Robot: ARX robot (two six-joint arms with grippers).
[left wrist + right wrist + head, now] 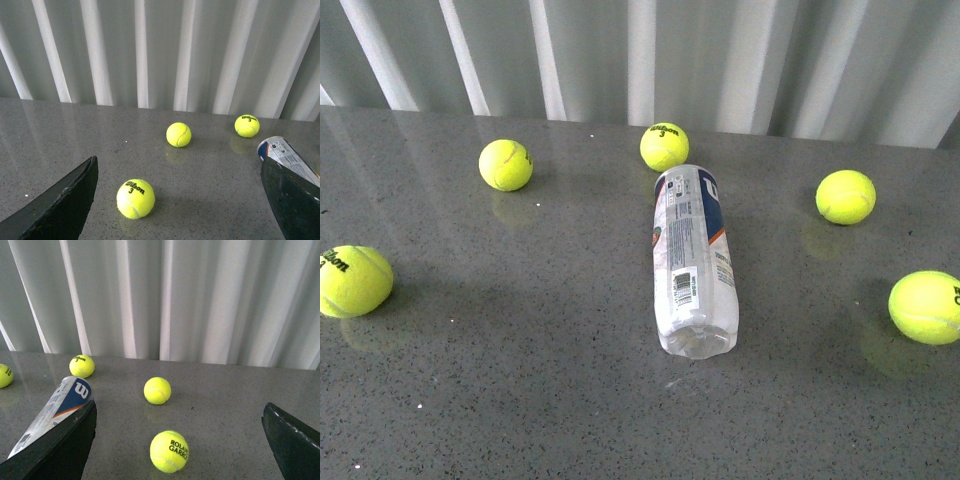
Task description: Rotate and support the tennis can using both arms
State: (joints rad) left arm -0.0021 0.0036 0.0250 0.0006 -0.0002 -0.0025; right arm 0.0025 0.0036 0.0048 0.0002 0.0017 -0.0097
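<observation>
The tennis can (692, 262) lies on its side in the middle of the grey table, clear end toward me, labelled end toward the curtain. No arm shows in the front view. My left gripper (180, 200) is open and empty; the can's far end (285, 152) shows beside one finger (292, 200). My right gripper (180, 440) is open and empty; the can (57, 410) lies just beyond one finger (60, 450). Both grippers are apart from the can.
Several yellow-green tennis balls lie around the can: one at far left (354, 281), one back left (506, 164), one behind the can (664, 146), two on the right (845, 196) (926, 306). A ball (135, 198) lies ahead of my left fingers, another (169, 451) ahead of my right fingers. A white curtain (640, 60) backs the table.
</observation>
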